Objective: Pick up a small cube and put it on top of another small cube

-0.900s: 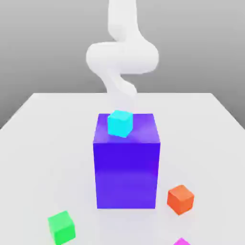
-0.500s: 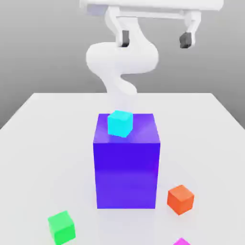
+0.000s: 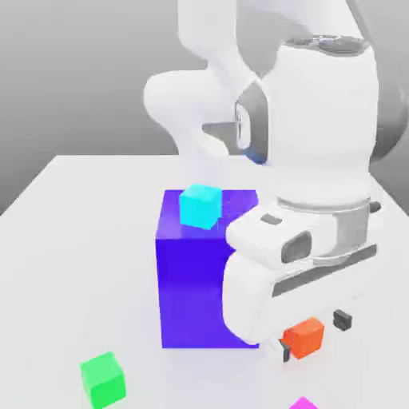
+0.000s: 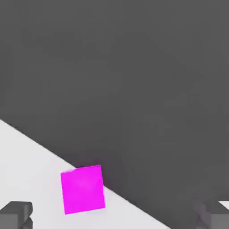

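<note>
My gripper (image 3: 313,335) hangs open well above the table, just to the exterior view's right of the tall blue block (image 3: 192,279). A small orange cube (image 3: 304,337) shows between its two dark fingertips (image 3: 342,319), but they only stand in front of it. A small cyan cube (image 3: 200,206) rests on top of the blue block. In the hand view a magenta cube (image 4: 83,188) lies on the white table near its edge, ahead of the open gripper (image 4: 114,217). Nothing is held.
A green cube (image 3: 103,379) lies at the front on the exterior view's left. The magenta cube (image 3: 302,404) peeks in at the front edge. The white table (image 3: 72,240) ends close beyond the magenta cube. The arm's bulky wrist covers the blue block's right side.
The arm has swung down from high above the block to a hover above the table's front edge, jaws staying wide. No cube has moved.
</note>
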